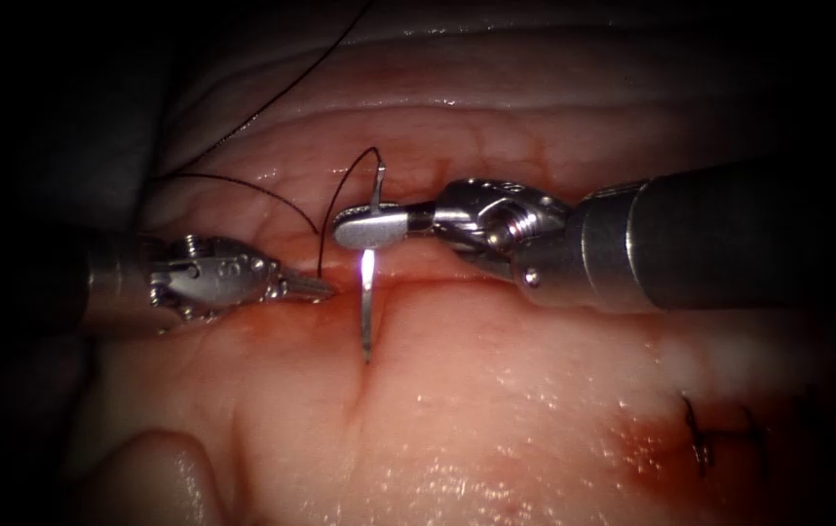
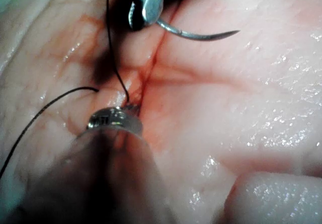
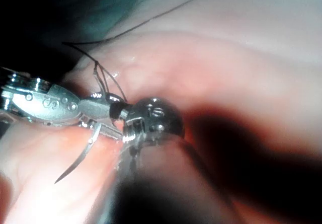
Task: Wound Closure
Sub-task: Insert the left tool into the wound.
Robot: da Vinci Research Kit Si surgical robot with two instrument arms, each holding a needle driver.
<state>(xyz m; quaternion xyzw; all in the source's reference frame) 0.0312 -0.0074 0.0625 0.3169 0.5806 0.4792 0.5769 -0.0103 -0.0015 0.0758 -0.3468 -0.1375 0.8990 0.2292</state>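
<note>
Right end effector (image 1: 369, 226) pinches the needle (image 1: 367, 302) near its thread end, point free above the cut (image 1: 437, 280); left end effector (image 1: 313, 285), pressed together, holds thread (image 1: 325, 209) at the tissue (image 1: 535, 390); next calls for aiming the point.

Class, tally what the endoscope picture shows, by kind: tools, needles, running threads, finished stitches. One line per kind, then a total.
Tools: 2, the left tool and the right tool, which holds the needle
Needles: 1, the needle
Running threads: 1, the thread
Finished stitches: 1, the dark stitch at lower right
Total: 5
</note>
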